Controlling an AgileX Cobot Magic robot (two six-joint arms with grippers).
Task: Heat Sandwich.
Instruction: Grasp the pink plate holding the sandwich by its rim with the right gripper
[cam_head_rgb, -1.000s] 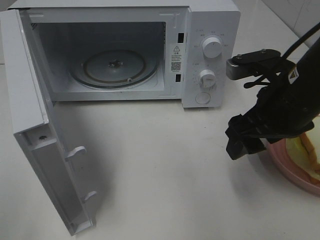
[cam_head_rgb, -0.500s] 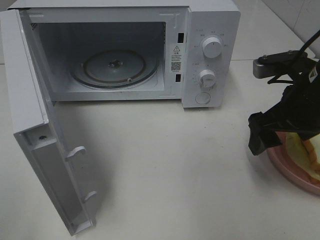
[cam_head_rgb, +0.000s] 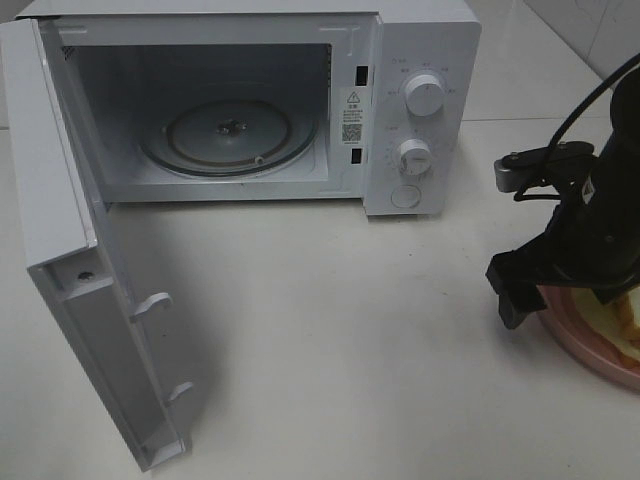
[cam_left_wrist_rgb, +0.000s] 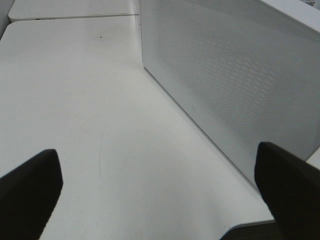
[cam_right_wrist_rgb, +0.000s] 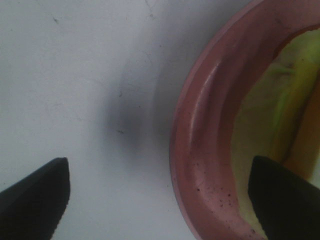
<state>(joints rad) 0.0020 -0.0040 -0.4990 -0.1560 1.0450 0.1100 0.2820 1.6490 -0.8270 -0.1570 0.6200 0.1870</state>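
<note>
sandwich (cam_head_rgb: 626, 322) largely hidden behind right arm (cam_head_rgb: 600, 235), pink plate (cam_head_rgb: 582, 352) cropped

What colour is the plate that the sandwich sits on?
The plate is dusty pink, clearest in the right wrist view.

the right arm (cam_head_rgb: 600, 215) enters the high view at about 3 o'clock, dark and bent downward. its wrist is tilted so that the right gripper (cam_head_rgb: 517, 292) points toward 7 o'clock. its two black fingertips (cam_right_wrist_rgb: 35, 200) stand spread wide apart. the left gripper (cam_left_wrist_rgb: 160, 197) shows only in its own wrist view, with both dark fingertips (cam_left_wrist_rgb: 287, 192) likewise parted wide.
</note>
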